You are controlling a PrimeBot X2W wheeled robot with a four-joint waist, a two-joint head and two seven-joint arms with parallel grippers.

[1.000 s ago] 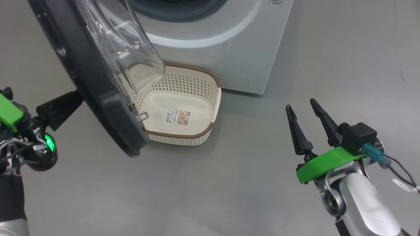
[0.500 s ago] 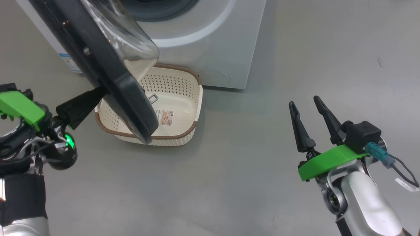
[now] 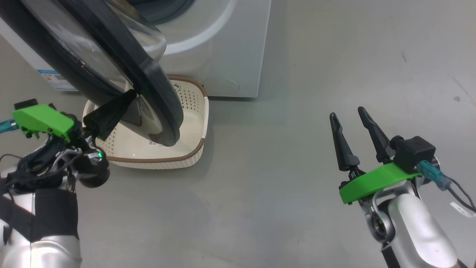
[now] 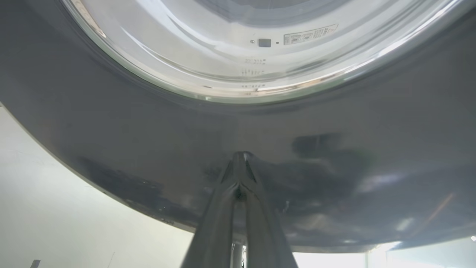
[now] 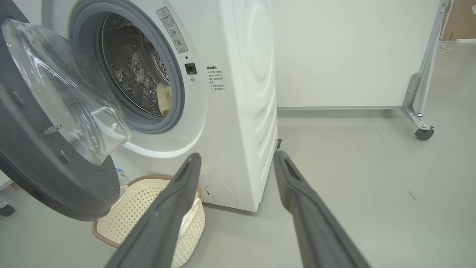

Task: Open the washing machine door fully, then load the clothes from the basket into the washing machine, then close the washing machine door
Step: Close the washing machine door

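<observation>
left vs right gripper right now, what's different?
The left gripper is shut, fingers pressed together; the right gripper is open, fingers apart. The left gripper's tips rest against the black ring of the washing machine door; the right gripper touches nothing and hangs over the floor. Both have long dark fingers on a green mount.

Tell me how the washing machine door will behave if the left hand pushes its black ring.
Probably stiff: the washing machine door is a thick black ring around a glass bowl, so it should swing as one piece. Its glossy face may let the shut left hand slide.
</observation>
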